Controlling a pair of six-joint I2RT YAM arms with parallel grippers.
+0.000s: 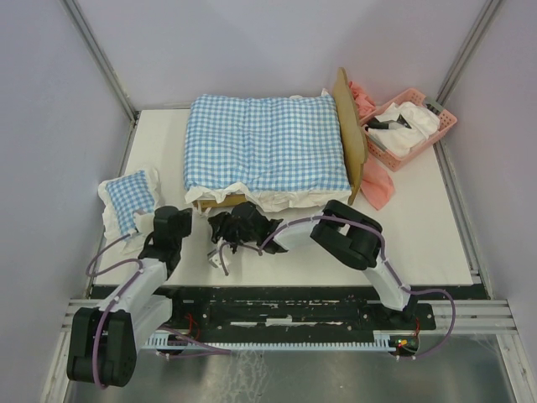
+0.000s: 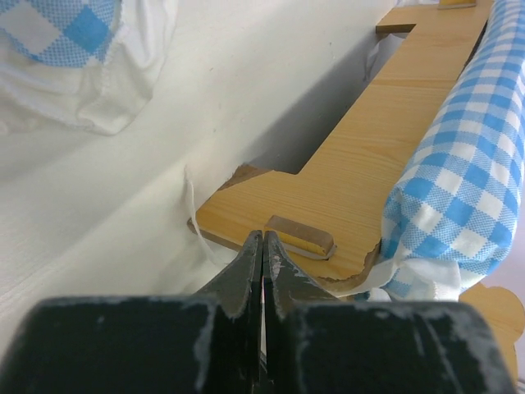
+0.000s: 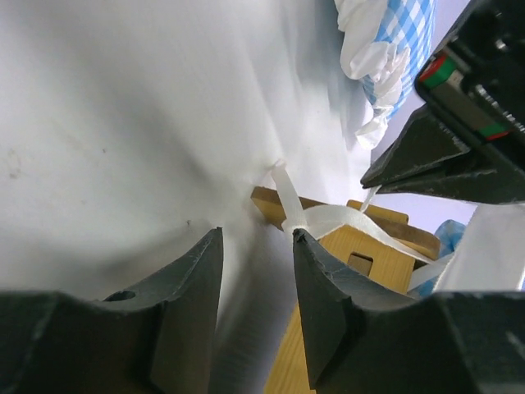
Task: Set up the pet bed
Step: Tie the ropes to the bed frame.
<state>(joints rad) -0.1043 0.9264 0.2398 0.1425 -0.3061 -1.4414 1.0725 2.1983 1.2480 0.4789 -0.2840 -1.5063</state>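
Note:
The pet bed (image 1: pixel 351 134) is a light-wood frame at the table's middle, its headboard upright on the right. A blue-and-white checked cushion (image 1: pixel 264 143) covers its base. My left gripper (image 1: pixel 188 220) is at the bed's near-left corner. In the left wrist view it (image 2: pixel 263 238) is shut, tips by the wooden rail (image 2: pixel 369 164), with a thin white tie (image 2: pixel 190 197) running to them. My right gripper (image 1: pixel 216 232) is beside it. In the right wrist view it (image 3: pixel 258 238) is open, one finger touching the knotted white tie (image 3: pixel 297 220) on the frame's corner (image 3: pixel 361 246).
A small checked pillow (image 1: pixel 132 197) lies at the left, close to my left arm. A pink basket (image 1: pixel 411 126) with white items stands at the back right. A pink cloth (image 1: pixel 377 186) hangs by the headboard. The two grippers are close together.

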